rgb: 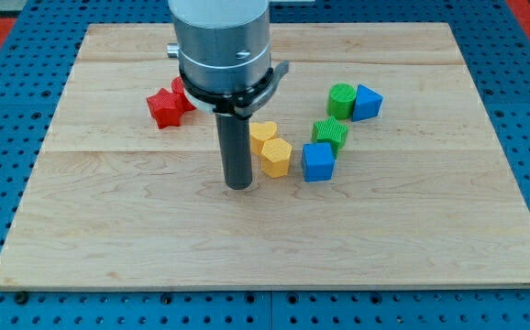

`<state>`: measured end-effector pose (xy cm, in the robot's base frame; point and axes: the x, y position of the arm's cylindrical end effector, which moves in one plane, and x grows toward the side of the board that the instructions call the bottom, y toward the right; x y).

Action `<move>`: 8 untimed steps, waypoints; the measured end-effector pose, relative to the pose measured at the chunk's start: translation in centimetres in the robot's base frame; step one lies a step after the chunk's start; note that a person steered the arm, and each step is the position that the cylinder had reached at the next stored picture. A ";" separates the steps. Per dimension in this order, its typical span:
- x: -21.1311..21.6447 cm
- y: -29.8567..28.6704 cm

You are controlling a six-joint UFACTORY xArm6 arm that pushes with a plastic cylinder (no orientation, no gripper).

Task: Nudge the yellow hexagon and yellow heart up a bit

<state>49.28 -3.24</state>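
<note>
The yellow heart (pixel 264 134) and the yellow hexagon (pixel 277 157) lie touching near the board's middle, the heart above and slightly left of the hexagon. My tip (pixel 238 186) rests on the board just left of and below the hexagon, a small gap away. The rod hides part of the heart's left side.
A red star (pixel 163 107) sits at the upper left, with a red block behind it mostly hidden by the arm. To the right are a green cylinder (pixel 342 98), a blue block (pixel 368 102), a green ribbed block (pixel 331 134) and a blue cube (pixel 318 162).
</note>
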 end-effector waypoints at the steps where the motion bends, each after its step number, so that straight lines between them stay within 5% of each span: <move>1: -3.0 -0.1; 2: -5.3 -0.8; 4: 2.7 1.6; 7: -3.5 0.2; 8: 0.1 0.4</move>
<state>49.38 -2.86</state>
